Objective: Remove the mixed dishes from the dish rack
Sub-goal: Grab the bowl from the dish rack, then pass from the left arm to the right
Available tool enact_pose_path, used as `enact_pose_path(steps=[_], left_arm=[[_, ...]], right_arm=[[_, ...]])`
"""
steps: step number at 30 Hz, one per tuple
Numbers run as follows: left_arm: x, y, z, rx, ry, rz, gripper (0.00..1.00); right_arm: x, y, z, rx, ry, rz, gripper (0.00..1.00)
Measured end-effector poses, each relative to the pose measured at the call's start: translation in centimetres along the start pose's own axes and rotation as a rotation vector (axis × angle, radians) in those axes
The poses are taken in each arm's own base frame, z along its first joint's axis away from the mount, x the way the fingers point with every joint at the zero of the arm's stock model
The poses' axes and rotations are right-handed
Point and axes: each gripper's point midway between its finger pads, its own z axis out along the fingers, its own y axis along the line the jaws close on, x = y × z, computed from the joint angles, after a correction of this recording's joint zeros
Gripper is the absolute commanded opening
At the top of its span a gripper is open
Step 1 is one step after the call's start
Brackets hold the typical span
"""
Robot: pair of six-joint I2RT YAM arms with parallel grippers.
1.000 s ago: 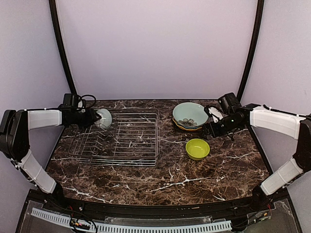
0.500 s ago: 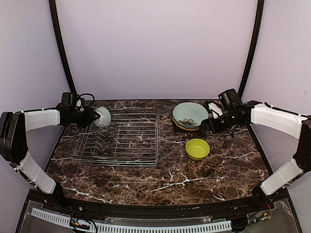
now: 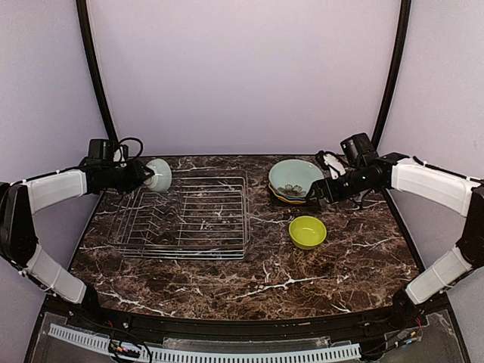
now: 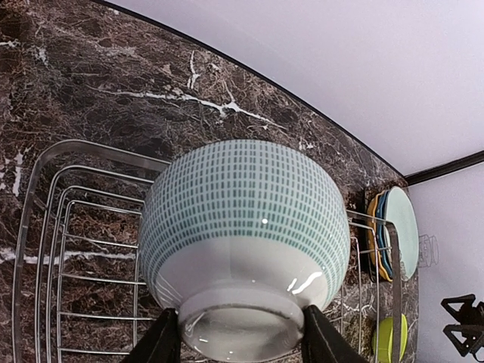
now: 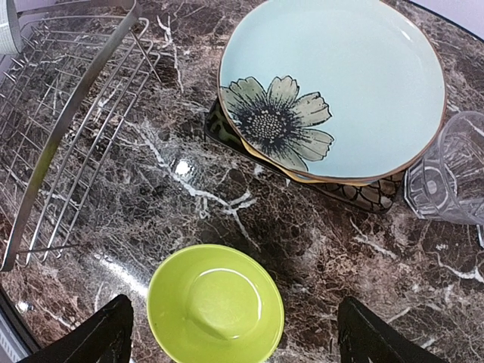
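My left fingers point(image 4: 160, 342), half closed, grip the last bowl point(image 4: 242, 219) by its foot, above the rack point(image 3: 197, 215). My right fingers point(image 5: 94, 339), wide and empty, hover over the unloaded green bowl point(image 5: 215, 306), plates point(image 5: 340, 83) and glass point(image 5: 454, 162).

Dark brown marble-look table point(image 3: 227, 280), white-veined, glossy under the lights.

Carries, left of centre, a silver wire dish rack point(image 3: 181, 219). Sits flat on the surface, long side running left to right, low sides all round.

Carries, at the right rear, one stack of plates. Black square plate point(image 5: 352, 193) at the bottom, against the marble; large pale-green flower plate point(image 5: 355, 83) on top.

Just beside the stack, on its right, a clear ribbed glass point(image 5: 448, 168), apparently upright, cut off at the frame edge in the right wrist view.

Nearer than the stack and apart from it, a yellow-green bowl point(image 3: 308, 231), mouth up, well clear of the rack.
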Motion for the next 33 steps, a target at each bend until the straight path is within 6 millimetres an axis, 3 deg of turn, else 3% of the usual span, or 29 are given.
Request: enact_pose_path(steps=[8, 16, 20, 26, 33], left_arm=[[-0.3, -3.0, -2.5, 0.111, -0.013, 0.039, 0.13], [1.4, -7.3, -5.3, 0.283, -0.003, 0.129, 0.13], [3.4, -10.4, -5.6, 0.389, 0.04, 0.186, 0.13], [6.5, -15.3, -6.3, 0.543, 0.094, 0.256, 0.12], [8.4, -18.3, -6.8, 0.651, 0.128, 0.288, 0.12]], right_arm=[[-2.0, 1.7, -0.7, -0.085, -0.065, -0.018, 0.84], [-5.0, 5.7, -2.1, -0.315, -0.181, -0.035, 0.73], [-7.3, 8.7, -3.7, -0.457, -0.258, -0.058, 0.69], [-10.4, 15.2, -5.4, -0.678, -0.327, -0.141, 0.65], [-11.9, 20.6, -5.4, -0.871, -0.325, -0.181, 0.6]])
